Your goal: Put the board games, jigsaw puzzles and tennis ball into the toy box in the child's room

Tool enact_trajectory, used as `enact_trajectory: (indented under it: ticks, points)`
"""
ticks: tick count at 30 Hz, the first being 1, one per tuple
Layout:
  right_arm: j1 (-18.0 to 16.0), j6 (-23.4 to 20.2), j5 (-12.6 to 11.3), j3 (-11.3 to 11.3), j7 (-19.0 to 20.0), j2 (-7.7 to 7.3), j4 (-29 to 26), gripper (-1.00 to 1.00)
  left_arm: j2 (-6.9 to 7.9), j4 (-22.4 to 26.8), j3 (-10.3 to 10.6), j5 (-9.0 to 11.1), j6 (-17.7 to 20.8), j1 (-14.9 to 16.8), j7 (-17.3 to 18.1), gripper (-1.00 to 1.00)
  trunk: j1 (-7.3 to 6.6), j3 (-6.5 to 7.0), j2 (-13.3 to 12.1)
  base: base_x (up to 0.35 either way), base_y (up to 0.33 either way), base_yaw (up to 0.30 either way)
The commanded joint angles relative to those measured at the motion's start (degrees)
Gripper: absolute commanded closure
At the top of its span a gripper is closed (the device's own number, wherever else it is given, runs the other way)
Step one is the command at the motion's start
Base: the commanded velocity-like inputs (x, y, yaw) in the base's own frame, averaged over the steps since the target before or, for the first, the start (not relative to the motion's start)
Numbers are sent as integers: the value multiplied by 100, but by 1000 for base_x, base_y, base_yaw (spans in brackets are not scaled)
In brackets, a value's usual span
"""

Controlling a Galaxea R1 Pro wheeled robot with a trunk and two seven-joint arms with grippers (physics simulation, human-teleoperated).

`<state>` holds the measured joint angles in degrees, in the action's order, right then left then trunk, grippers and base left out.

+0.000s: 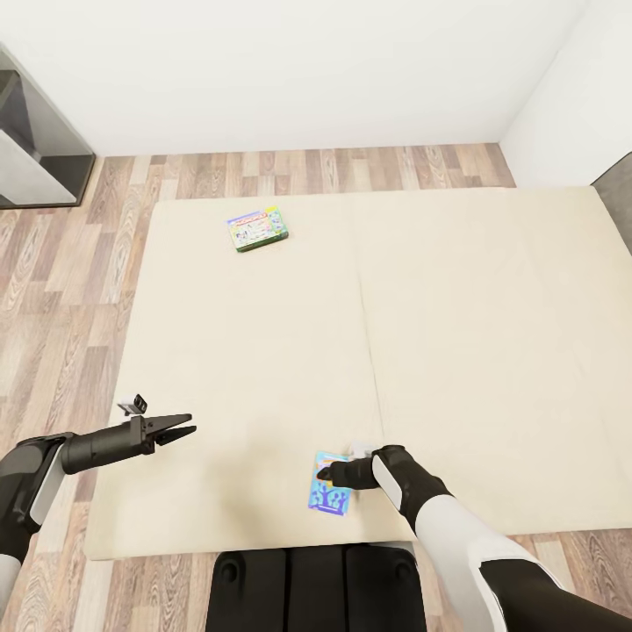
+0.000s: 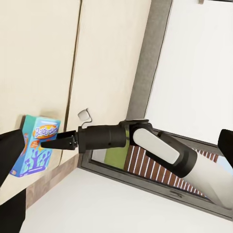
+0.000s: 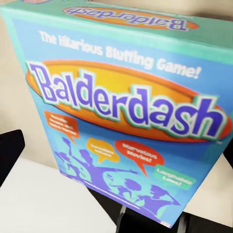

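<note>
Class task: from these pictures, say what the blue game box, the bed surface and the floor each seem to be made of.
Blue game box: probably printed cardboard, slightly glossy, judging by its sharp folded edges and colour artwork.
Bed: cream, matte, likely fabric-covered padding; a seam splits it into two sections.
Floor: wood planks, or wood-look laminate; grain and plank joints show.

White walls (image 1: 290,61) meet wood-plank floor (image 1: 61,281); a dark cabinet (image 1: 35,140) stands far-left.

Matt cream cloth bed (image 1: 263,351), wood-plank floor (image 1: 70,263), glossy printed cardboard blue board game (image 3: 126,111), smooth white walls (image 1: 307,61)
</note>
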<state>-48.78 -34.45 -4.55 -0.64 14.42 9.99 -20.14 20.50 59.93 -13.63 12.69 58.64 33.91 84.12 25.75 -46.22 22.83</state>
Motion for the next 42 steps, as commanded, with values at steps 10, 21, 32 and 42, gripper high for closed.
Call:
enact_trajectory:
  ticks: [10,21,32,42]
  points:
    - [0,-29,-46,-6,75,1,-8,-100,5,1,1,5,60,1,16,-100,3,-6,9,0,0,0]
    - [0,-27,-38,-3,78,1,-8,-100,7,1,1,5,60,1,16,-100,3,-6,9,0,0,0]
    - [0,-27,-38,2,79,1,-8,-100,7,-2,1,5,60,1,16,-100,3,-6,9,0,20,0]
    - [0,-27,-38,3,79,1,-8,-100,4,-1,1,5,60,1,16,-100,3,-6,9,0,44,0]
